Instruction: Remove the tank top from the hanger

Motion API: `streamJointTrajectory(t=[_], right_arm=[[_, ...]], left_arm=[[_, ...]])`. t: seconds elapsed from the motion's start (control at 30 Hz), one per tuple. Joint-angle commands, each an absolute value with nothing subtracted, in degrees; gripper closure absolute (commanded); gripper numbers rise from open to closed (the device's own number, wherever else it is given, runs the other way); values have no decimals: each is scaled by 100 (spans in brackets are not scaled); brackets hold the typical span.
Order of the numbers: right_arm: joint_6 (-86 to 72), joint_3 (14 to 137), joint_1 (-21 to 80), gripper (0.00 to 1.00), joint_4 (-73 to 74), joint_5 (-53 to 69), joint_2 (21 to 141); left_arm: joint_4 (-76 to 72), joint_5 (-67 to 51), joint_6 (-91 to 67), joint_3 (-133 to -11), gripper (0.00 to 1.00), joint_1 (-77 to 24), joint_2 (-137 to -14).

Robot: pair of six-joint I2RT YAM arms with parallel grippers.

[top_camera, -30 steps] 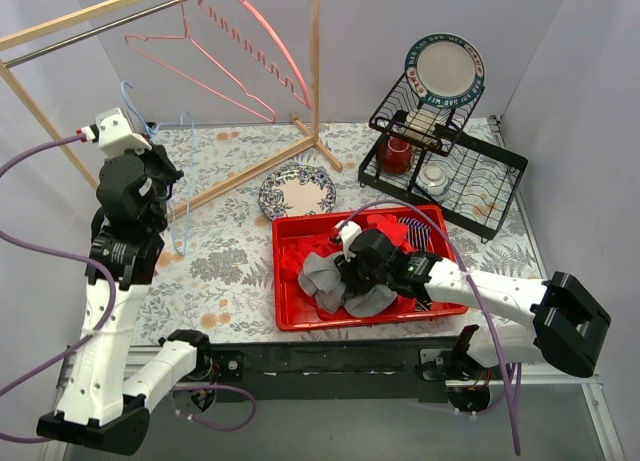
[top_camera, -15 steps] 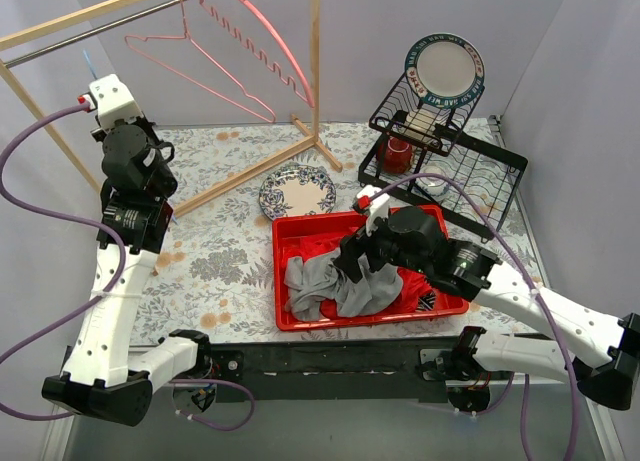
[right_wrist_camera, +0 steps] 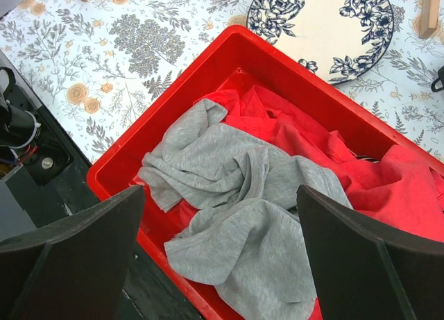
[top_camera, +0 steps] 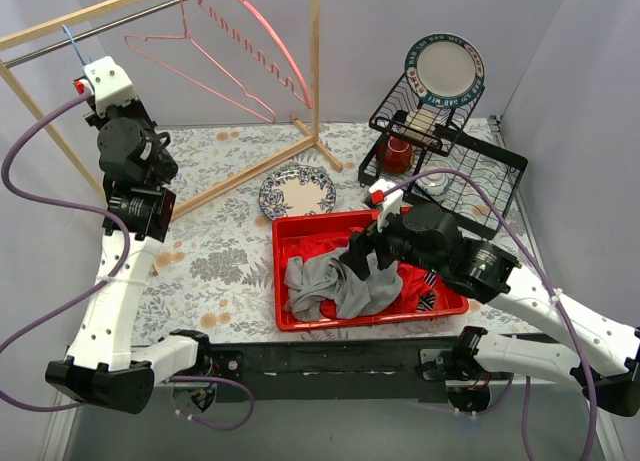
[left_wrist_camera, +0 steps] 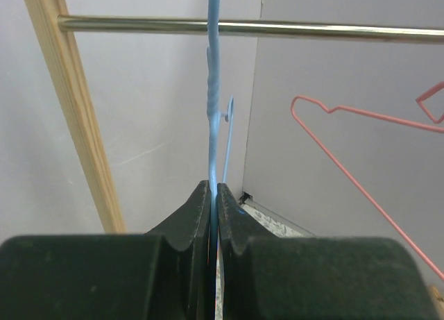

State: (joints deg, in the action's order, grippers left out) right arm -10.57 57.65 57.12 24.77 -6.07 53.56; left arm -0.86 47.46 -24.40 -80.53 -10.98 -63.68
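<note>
The grey tank top [top_camera: 335, 281] lies crumpled in the red bin [top_camera: 284, 236], on top of red clothing; it fills the middle of the right wrist view [right_wrist_camera: 236, 188]. My right gripper [top_camera: 365, 246] hovers just above it, open and empty [right_wrist_camera: 220, 195]. My left gripper [top_camera: 88, 69] is raised at the far left and shut on a thin blue hanger [left_wrist_camera: 214, 91], whose tip [top_camera: 70, 36] reaches up to the metal rail [left_wrist_camera: 277, 28]. In the left wrist view the jaws [left_wrist_camera: 213, 189] pinch the blue wire. The hanger carries no cloth.
Two pink hangers [top_camera: 215, 61] hang on the rail of the wooden rack [top_camera: 315, 71]. A floral plate [top_camera: 297, 191] lies behind the bin. A black dish rack [top_camera: 445, 166] with a plate [top_camera: 445, 69] and a red cup [top_camera: 397, 156] stands at the back right.
My left arm has lifted the blue hanger up to the rail. My right gripper has risen off the grey tank top, which stays in the bin.
</note>
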Motion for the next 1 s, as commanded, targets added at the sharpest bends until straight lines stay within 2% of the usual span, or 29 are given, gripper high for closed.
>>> streamJointTrajectory(t=[0.0, 0.3, 0.7, 0.8, 0.83, 0.87, 0.9, 0.97], right_arm=[[-1134, 5951, 5695, 2, 2452, -712, 5124], [-1257, 5581, 5695, 2, 2303, -650, 4816], [-1301, 5572, 5695, 1, 2312, -607, 4711], [-1336, 5590, 5695, 2, 2320, -554, 4711], [-1353, 5599, 5687, 2, 2320, -562, 4720], [-1371, 5599, 5695, 1, 2320, -571, 4728], [-1423, 5607, 5695, 1, 2312, -589, 4729], [-1502, 5590, 5695, 2, 2242, -711, 4737]], left_arm=[[-729, 4719, -2153, -8358, 100, -994, -6591], [-633, 4255, -2434, -8850, 100, -520, -7136], [403, 3903, -3076, -9035, 100, -325, -7462], [841, 3806, -3383, -9140, 54, -325, -7418], [939, 3719, -3462, -9141, 28, -325, -7305], [1027, 3622, -3585, -9149, 11, -325, -7260], [1237, 3569, -3647, -9149, 2, -325, -7208], [1589, 3332, -3883, -9307, 2, -325, -7076]])
